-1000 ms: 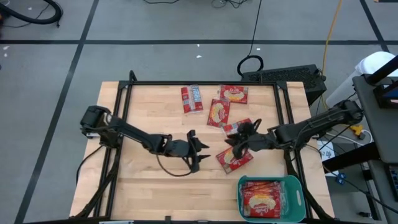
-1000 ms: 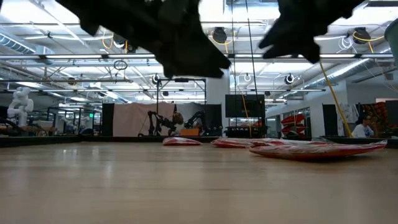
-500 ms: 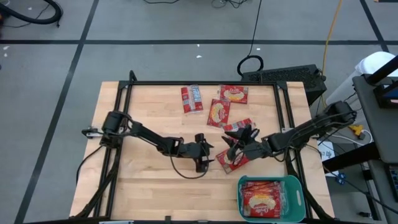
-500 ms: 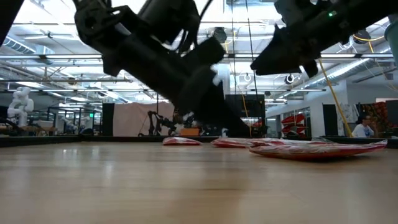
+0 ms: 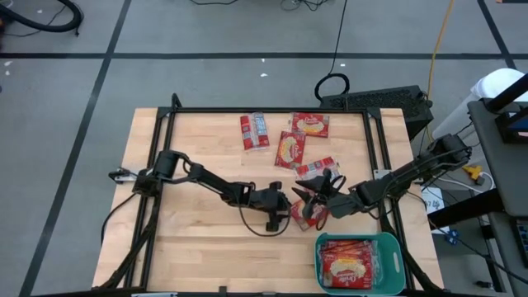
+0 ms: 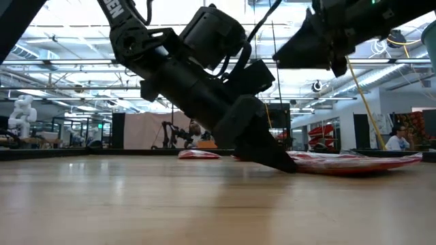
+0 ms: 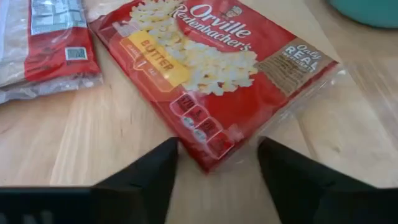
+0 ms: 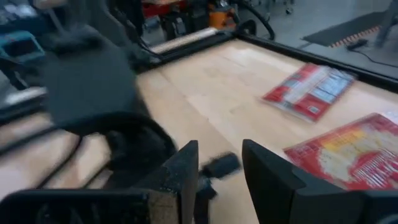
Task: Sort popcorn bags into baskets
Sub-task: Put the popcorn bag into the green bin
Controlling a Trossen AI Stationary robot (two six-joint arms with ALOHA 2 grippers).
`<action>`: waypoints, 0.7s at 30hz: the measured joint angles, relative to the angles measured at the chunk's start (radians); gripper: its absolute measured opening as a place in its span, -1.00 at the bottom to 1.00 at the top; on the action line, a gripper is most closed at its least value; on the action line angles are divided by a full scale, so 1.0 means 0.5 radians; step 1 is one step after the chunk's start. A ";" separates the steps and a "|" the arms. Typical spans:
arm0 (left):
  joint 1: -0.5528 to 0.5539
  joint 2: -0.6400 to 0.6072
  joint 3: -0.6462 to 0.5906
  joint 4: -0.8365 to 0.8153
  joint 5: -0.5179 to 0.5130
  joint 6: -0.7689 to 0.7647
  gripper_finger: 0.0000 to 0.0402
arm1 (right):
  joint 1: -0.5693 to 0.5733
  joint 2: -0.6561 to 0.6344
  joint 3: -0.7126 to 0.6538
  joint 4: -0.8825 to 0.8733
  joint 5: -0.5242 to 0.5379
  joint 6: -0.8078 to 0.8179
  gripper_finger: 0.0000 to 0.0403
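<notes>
Here the table is bearing a basket at its near right corner, while the left gripper, jaws spread and empty, is straddling a bag's corner beside the slightly parted, empty right gripper.

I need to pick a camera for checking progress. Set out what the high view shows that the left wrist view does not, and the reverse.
Only the high view shows the basket's contents, red bags already inside, three more bags near the table's far edge, and the right claw just beyond the near bag. Only the left wrist view shows that bag's print, a butter label over a popcorn picture, and its corner lying between the open left claw's fingers. Both show the left claw at that bag, with a back-side-up bag next to it.
</notes>
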 joint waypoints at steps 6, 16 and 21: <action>0.014 0.006 -0.003 0.061 0.036 0.194 -0.69 | 0.028 0.002 0.002 0.051 0.000 -0.070 -0.42; -0.048 -0.101 -0.011 -0.169 -0.446 0.633 -0.98 | 0.008 0.186 0.002 0.080 -0.007 0.194 -0.42; -0.153 -0.263 -0.010 -0.281 -0.748 0.874 -0.99 | -0.047 0.228 0.027 0.115 -0.064 0.140 -0.42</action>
